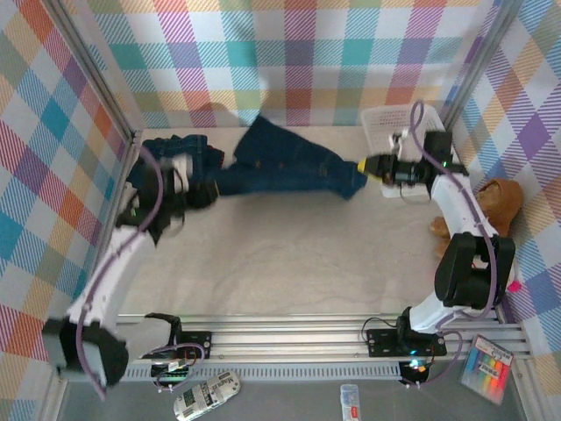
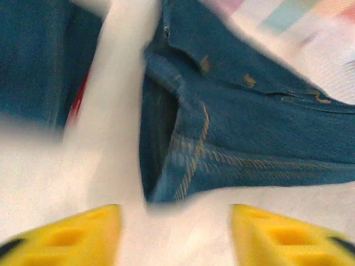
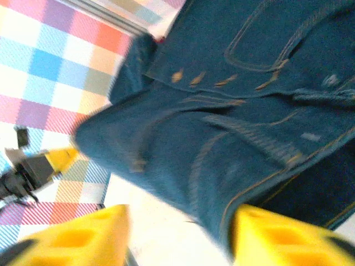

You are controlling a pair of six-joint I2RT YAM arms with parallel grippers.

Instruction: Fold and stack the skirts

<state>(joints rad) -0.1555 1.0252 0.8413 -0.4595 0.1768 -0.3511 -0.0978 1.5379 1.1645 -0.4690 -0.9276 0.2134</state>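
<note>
A dark blue denim skirt (image 1: 289,167) is stretched out in the air above the far part of the bench (image 1: 289,263), its right end reaching the right claw (image 3: 180,227). That claw's yellow fingers are standing wide apart. Denim is hanging close above them, and I cannot tell whether any cloth is lying between them. The left claw (image 2: 175,221) is gaping too, with bare bench between its fingers and the skirt's stitched edge just beyond. The left wrist view is blurring badly. There a second denim piece (image 2: 39,61), with a red sliver (image 2: 77,105) beside it, is running off the frame edge.
</note>
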